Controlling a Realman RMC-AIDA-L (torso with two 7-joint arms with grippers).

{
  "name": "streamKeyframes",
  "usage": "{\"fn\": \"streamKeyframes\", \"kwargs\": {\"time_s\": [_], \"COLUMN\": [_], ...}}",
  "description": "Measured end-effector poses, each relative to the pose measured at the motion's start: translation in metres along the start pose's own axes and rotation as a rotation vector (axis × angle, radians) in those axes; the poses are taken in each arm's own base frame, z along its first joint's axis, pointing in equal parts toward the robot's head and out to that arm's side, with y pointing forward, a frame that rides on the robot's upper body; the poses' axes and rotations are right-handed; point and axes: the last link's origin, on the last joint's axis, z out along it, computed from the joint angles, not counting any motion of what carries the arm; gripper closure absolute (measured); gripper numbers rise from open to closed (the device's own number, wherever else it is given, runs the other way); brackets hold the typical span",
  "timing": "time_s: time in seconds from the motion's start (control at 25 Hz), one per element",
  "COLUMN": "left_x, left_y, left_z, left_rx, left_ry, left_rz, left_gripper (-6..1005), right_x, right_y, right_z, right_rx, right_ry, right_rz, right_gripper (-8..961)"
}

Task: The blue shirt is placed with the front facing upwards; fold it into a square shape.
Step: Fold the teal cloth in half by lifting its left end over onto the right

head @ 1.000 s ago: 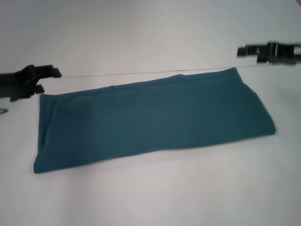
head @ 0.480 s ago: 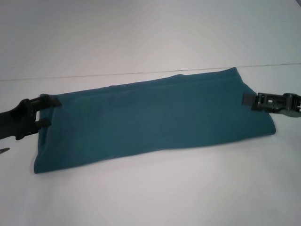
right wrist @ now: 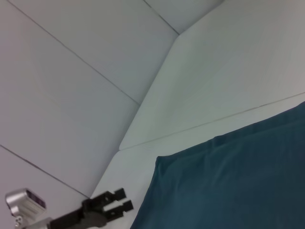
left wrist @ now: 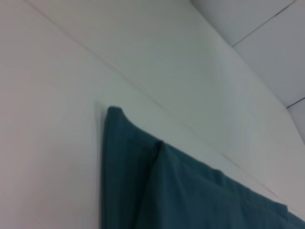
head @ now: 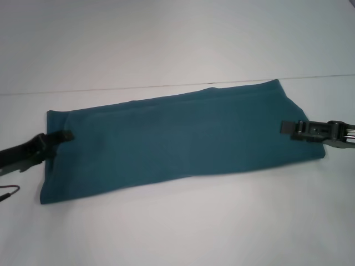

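The blue shirt (head: 183, 138) lies flat on the white table as a long folded band running left to right, its plain teal surface facing up. My left gripper (head: 57, 145) is at the band's left short end, open, with its upper finger (head: 65, 134) over the cloth edge. In the right wrist view the left gripper (right wrist: 119, 200) shows two spread fingers beside the shirt (right wrist: 238, 176). My right gripper (head: 288, 128) reaches in over the right short end, well above the cloth. The left wrist view shows only a folded corner of the shirt (left wrist: 190, 191).
The white table (head: 177, 227) carries a thin seam line (head: 166, 85) just behind the shirt. A thin reddish cable (head: 8, 191) lies at the left edge, below the left arm.
Both grippers have come down from the far side of the shirt to its two short ends and moved slightly inward. The shirt itself has not shifted.
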Motion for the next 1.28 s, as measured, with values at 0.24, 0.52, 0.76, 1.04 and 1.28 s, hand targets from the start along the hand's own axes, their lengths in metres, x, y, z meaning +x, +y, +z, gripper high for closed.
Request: {"fn": "streamKeyframes", "kwargs": {"time_s": [0.24,0.52,0.76,1.04,1.28], "left_x": [-0.005,-0.010,-0.012,0.001,0.019], "left_y": [0.001,-0.002,-0.006,0.004,0.011], "left_z": [0.006,0.010,0.011,-0.003,-0.011], "left_rx": [0.002,0.025,0.051,-0.023,0.014], "left_ry": [-0.005,-0.003,0.003,-0.008,-0.132], "left_rz": [-0.010,-0.023,-0.018,-0.005,0.136], "left_gripper": [228,229,227,225,223], "right_x": [0.002,0.006,0.008,0.008,0.008], "right_y": [-0.001,-0.004,-0.004,-0.004,-0.005], "right_z": [-0.002,-0.003,-0.004,-0.007,-0.007], "right_rx": [-0.001,-0.005,-0.003,-0.011,-0.003], "right_ry": [-0.019,-0.024,-0.025,-0.035,-0.033], "right_rz": [0.019,0.040,0.046,0.053,0.048], "right_gripper": [29,29,29,29,28]}}
